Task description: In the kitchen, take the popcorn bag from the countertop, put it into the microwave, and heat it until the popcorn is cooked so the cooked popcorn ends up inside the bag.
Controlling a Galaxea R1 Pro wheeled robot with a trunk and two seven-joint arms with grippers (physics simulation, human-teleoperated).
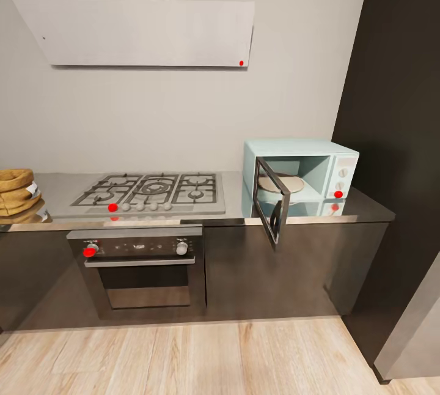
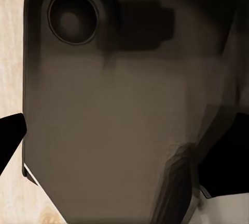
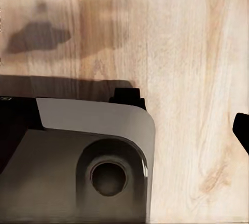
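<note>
Popcorn bag (image 1: 16,192): at the left edge of the head frame, mid-height, standing on the desk (image 1: 232,214); partly cut off by the frame edge.
Microwave (image 1: 299,180): right of centre in the head frame, at the right end of the desk, well apart from the bag. Door (image 1: 272,202) swung open toward the camera; a round pale turntable plate (image 1: 280,184) visible inside.
Gas hob (image 1: 150,192): centre of the head frame, between bag and microwave.
Built-in oven (image 1: 137,273): lower centre-left, below the hob.
Extractor hood (image 1: 140,31): upper half of the head frame.
Wood floor (image 1: 183,358): bottom of the head frame; also behind the robot's body panel (image 3: 93,146) in the right wrist view.
Left hand: opening state cannot be told; a dark body panel (image 2: 114,109) blocks the left wrist view.
Right hand: opening state cannot be told.
</note>
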